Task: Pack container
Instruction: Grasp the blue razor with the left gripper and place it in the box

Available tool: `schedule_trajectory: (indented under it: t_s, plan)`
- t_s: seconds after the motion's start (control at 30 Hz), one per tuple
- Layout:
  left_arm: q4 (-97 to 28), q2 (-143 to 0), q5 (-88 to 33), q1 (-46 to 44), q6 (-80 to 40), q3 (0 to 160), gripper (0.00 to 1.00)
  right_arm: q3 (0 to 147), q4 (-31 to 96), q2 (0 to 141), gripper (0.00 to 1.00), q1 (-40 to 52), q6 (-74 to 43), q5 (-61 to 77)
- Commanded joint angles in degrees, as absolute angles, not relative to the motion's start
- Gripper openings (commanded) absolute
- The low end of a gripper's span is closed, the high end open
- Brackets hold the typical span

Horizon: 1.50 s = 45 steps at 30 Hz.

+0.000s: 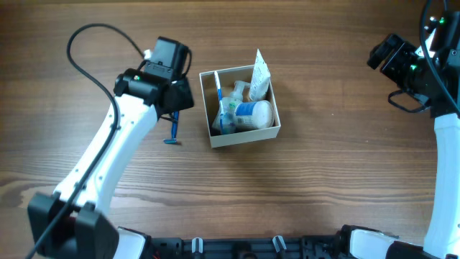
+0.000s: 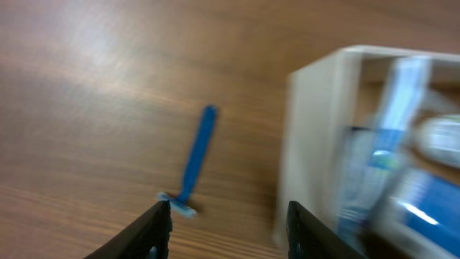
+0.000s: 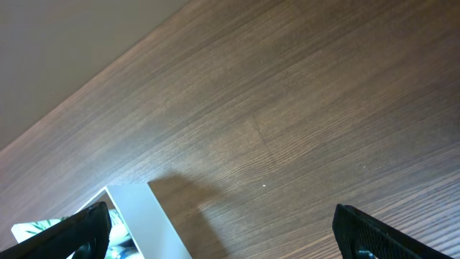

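At mid-table sits the box [image 1: 244,137], white outside, tan inside, already holding a blue-labelled bottle [image 1: 253,114], a toothbrush [image 1: 218,90] and other toiletries. Just left of it, clear of its wall, a blue razor [image 1: 173,133] lies flat on the table [image 1: 323,187]. The left gripper [image 2: 228,229] hangs over the razor's head end, fingers apart and empty, with the box wall close by. The right gripper [image 3: 230,237] is well off to the right, fingers spread wide, holding nothing.

The box looks like thin card: light in itself, somewhat heavier loaded, with walls likely to flex or crease if squeezed. To shift it, pinch one wall over the rim near a corner, where it is stiffest, or nudge it at the base; it would probably slide easily on the smooth wood. The razor, likely next to go in, seems light and stiff, and is best gripped across the middle of its thin handle.
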State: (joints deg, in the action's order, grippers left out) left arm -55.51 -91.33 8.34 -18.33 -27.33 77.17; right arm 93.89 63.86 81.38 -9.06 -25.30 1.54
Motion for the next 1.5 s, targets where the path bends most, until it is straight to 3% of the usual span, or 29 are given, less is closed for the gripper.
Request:
schedule_trajectory:
  t_s: [0.0,0.27,0.37,0.5,0.63,0.77,1.1,1.27,1.47]
  plan:
    - [-54.4,-96.5,8.7,-15.9,-25.4,72.1,0.51,94.1,63.7,81.4,1.0,-9.1,-25.6,2.5]
    - [-49.2,-106.7,6.1,-15.4,-19.0,69.5,0.5,94.1,63.7,81.4,1.0,-9.1,-25.6,2.5]
    - [-47.5,-109.8,6.0,-15.2,-15.5,69.5,0.45,94.1,63.7,81.4,1.0,-9.1,-25.6,2.5]
    - [-45.7,-112.4,6.1,-15.1,-15.2,69.5,0.23,94.1,63.7,81.4,1.0,-9.1,-25.6,2.5]
    - [-44.7,-112.6,6.1,-15.1,-15.2,69.5,0.22,94.1,63.7,81.4,1.0,-9.1,-25.6,2.5]
    - [-46.0,-111.9,6.0,-15.1,-15.2,69.8,0.12,94.1,63.7,81.4,1.0,-9.1,-25.6,2.5]
    - [-55.7,-97.2,3.7,-16.0,-15.4,76.6,0.12,94.1,63.7,81.4,1.0,-9.1,-25.6,2.5]
    - [-52.2,-87.9,-0.6,-20.1,-19.0,76.6,0.12,94.1,63.7,81.4,1.0,-9.1,-25.6,2.5]
    - [-45.1,-88.7,0.8,-25.5,-22.7,76.5,0.17,94.1,63.7,81.4,1.0,-9.1,-25.6,2.5]
